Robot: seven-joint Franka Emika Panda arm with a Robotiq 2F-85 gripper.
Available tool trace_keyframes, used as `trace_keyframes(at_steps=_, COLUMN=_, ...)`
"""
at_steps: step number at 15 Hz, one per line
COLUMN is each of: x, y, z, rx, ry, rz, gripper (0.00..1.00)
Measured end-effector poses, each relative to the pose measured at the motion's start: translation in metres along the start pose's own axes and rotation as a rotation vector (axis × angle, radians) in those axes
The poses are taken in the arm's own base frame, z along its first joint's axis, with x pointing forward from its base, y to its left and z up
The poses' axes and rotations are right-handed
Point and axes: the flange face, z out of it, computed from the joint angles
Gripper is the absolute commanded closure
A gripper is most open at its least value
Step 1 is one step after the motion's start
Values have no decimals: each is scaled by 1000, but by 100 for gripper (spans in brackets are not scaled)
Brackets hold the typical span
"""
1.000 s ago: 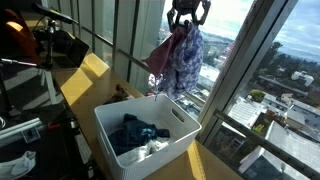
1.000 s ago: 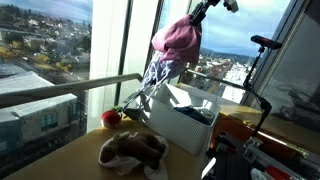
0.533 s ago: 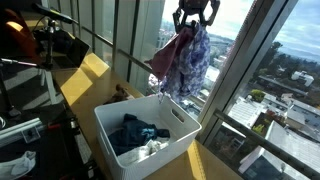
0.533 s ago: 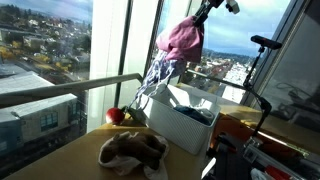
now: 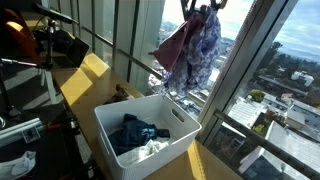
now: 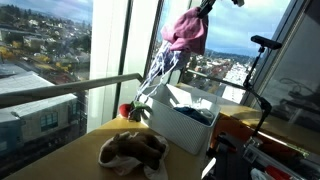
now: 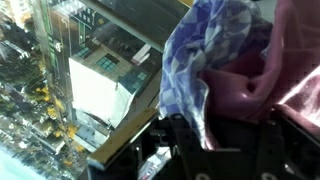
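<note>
Two cloths hang bunched from my claw (image 5: 201, 6), which is clenched on them high above the white basket (image 5: 160, 150): a pink cloth (image 5: 168, 47) and a blue-patterned cloth (image 5: 201, 52). The wrist view shows both pressed together, the patterned one (image 7: 200, 60) beside the pink one (image 7: 292, 62). In an exterior view the pink one (image 6: 186, 30) sits on top and the patterned one (image 6: 156, 74) trails down toward the basket's rim; I cannot tell whether its tip touches. Inside the basket lie a dark blue garment (image 5: 135, 130) and a white piece (image 5: 151, 148). On the surface (image 6: 70, 152), just beside the basket, lies a crumpled brown cloth (image 6: 132, 150), with a red round thing (image 6: 125, 111) behind it, near the basket's corner.
</note>
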Motion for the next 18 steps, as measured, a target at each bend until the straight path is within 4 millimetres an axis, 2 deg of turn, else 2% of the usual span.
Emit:
trace_keyframes(at_steps=5, x=2, y=25, z=-56, rx=-71, ry=66, rz=-3, gripper=100)
trace_keyframes(at_steps=10, x=9, y=32, z=-106, rx=-114, ry=122, rz=-19, gripper=100)
trace_keyframes(at_steps=13, x=11, y=37, z=-121, rx=-129, ry=135, rz=-22, gripper=100)
trace_keyframes(at_steps=18, x=11, y=42, z=-130, rx=-144, ry=145, rz=-27, gripper=100)
